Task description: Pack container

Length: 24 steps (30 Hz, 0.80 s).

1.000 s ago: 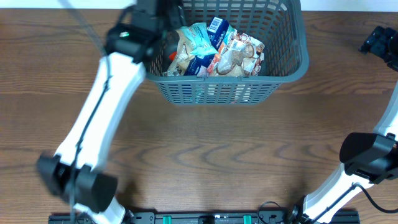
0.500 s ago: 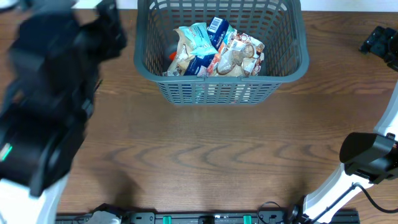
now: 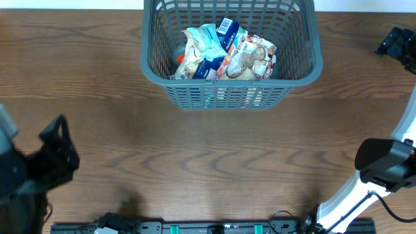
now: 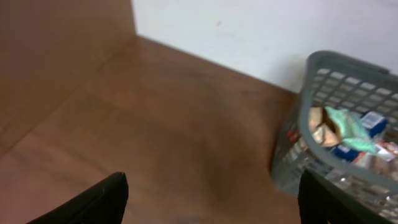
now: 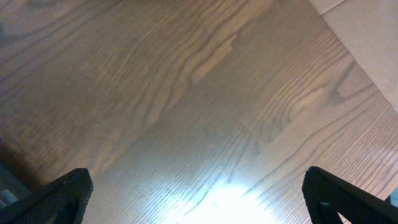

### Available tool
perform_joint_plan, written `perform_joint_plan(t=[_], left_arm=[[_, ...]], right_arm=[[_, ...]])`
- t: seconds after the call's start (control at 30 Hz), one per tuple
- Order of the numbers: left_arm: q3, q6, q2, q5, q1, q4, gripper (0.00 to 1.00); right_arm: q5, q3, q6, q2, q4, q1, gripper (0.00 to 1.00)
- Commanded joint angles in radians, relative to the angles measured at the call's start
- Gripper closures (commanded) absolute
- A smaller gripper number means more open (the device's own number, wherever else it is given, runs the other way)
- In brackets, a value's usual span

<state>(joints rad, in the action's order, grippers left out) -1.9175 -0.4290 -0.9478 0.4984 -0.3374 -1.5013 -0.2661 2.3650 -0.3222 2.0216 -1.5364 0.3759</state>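
The container (image 3: 299,68) is a dark grey-blue lattice basket at the table's far middle. Several snack packets (image 3: 224,52) lie inside it. It also shows at the right of the left wrist view (image 4: 292,149), with packets (image 4: 348,127) in it. My left gripper (image 3: 55,153) is at the near left of the table, well away from the basket; in its wrist view the fingers (image 4: 211,199) are wide apart with nothing between them. My right gripper (image 3: 396,44) is at the far right edge; its fingers (image 5: 199,193) are wide apart over bare wood.
A white wall (image 4: 261,31) runs behind the table's far edge. A brown board (image 4: 56,56) stands at the table's left side. The right arm's base (image 3: 383,162) sits at the near right.
My left arm has pulled back from the basket's left rim to the near left of the table. The basket, packets and right arm have not moved.
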Motion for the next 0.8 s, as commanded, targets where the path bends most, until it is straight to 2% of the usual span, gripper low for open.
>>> perform_joint_plan(t=[0.0, 0.13, 0.2, 0.47, 0.77], left_arm=[[0.001, -0.077, 0.016, 0.043, 0.0, -0.058, 0.25], [0.007, -0.196, 0.038, 0.045, 0.0, -0.188, 0.25], [0.027, -0.208, 0.069, 0.017, 0.0, -0.188, 0.25], [0.057, -0.198, 0.263, 0.0, 0.0, -0.188, 0.25], [0.146, -0.186, 0.537, -0.15, 0.0, -0.188, 0.23]], right_arm=[[-0.014, -0.003, -0.01, -0.005, -0.001, 0.003, 0.01], [-0.014, -0.003, -0.01, -0.005, -0.001, 0.003, 0.01], [-0.014, -0.003, -0.01, -0.005, -0.001, 0.003, 0.01], [-0.014, -0.003, -0.01, -0.005, -0.001, 0.003, 0.01], [-0.014, -0.003, -0.011, -0.005, -0.001, 0.003, 0.01]])
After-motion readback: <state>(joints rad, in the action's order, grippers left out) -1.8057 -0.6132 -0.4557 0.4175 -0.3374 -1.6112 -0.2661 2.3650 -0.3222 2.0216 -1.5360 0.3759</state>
